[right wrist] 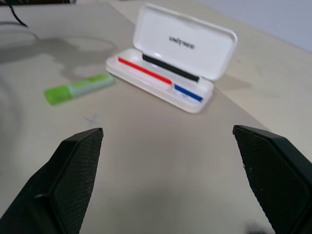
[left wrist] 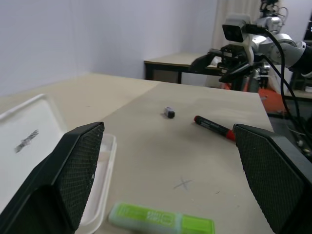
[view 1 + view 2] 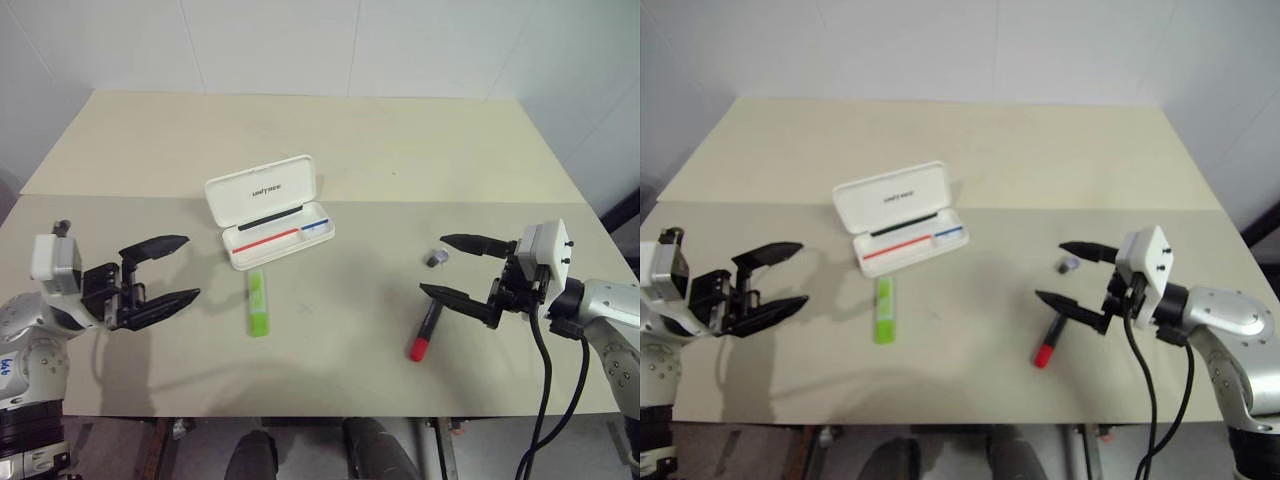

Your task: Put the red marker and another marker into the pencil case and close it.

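Claws both spread wide and empty — nothing is in the pencil case yet.

Right claw hovers with its fingers apart just above the black end of the red marker, which lies on the table with its red cap toward the near edge; the left claw, likewise open, hangs well to the left of the lime-green highlighter. That highlighter lies just in front of the pencil case, whose lid stands up. A slim round barrel could roll or squirt out of a pinch taken off-centre — and a small grey bit near the right claw might get nudged. Reaching for the highlighter, the left claw could bump the light case and slide it or knock the lid shut.
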